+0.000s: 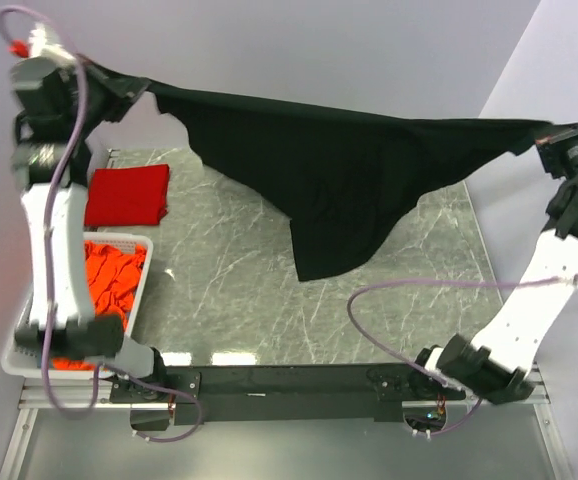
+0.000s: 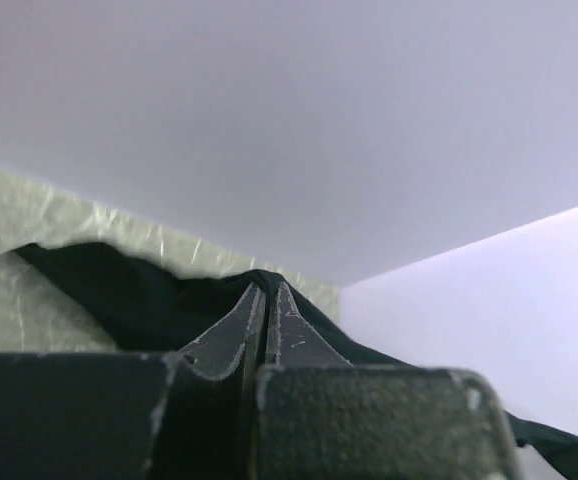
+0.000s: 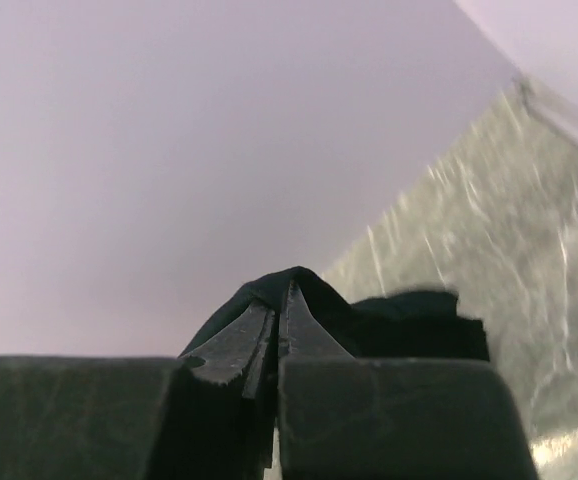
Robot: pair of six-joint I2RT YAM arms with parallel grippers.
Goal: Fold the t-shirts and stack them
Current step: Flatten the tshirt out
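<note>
Overhead camera looks down from behind my bases across the bench; wrist cameras stare close along my fingers; all share the black shirt.

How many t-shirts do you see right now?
3: black t-shirt stretched in the air, folded red t-shirt on the table at left, orange-red t-shirt in the basket. Others may be hidden under it.

I see the large t-shirt hanging above the table, spanning between my left tool, raised at the far left, and my right tool, raised at the far right. A folded t-shirt lies on the table's far-left part. Just in front of it sits the basket, with a crumpled t-shirt inside.
</note>
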